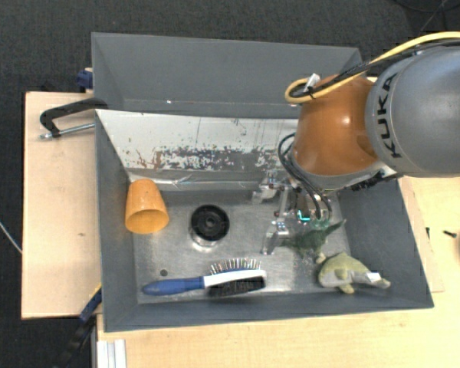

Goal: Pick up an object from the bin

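Note:
My gripper hangs low over the right half of the bin floor and stands open. Its left fingertip is close to the floor; the other finger is partly hidden under the wrist. A small green toy animal lies right beside the gripper, at its right finger, and I cannot tell whether they touch. Just to the front right of it lies an olive plush toy with a white tag. A brush with a blue handle and black-and-white bristles lies along the front wall, to the gripper's front left.
A black round knob-like thing sits left of the gripper near the middle of the bin. An orange cup lies on its side at the left wall. The arm's orange cover hangs over the back right corner.

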You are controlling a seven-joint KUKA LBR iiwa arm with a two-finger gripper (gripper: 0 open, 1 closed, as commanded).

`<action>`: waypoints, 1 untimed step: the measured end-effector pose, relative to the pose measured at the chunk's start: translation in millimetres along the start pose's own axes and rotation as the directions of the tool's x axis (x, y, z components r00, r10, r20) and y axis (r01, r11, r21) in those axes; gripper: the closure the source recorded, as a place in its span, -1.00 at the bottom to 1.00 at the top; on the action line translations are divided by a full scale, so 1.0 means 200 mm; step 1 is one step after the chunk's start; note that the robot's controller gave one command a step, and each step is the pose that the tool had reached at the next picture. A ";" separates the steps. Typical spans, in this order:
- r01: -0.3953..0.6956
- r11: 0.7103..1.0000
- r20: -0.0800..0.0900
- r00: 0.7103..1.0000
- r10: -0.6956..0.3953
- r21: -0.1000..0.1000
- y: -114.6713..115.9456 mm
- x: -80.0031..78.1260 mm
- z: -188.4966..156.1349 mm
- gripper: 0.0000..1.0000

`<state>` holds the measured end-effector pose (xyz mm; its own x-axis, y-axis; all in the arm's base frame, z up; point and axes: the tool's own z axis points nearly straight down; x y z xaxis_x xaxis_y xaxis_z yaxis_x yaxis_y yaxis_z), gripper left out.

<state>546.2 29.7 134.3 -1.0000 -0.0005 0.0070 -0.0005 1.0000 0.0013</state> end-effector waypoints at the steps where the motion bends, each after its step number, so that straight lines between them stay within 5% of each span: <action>1: 0.134 0.991 0.013 0.991 -0.134 0.003 0.24 -0.28 0.30 -1.00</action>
<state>602.1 76.8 73.1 -0.9909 -0.1342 -0.0063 -0.1342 0.9910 -0.0010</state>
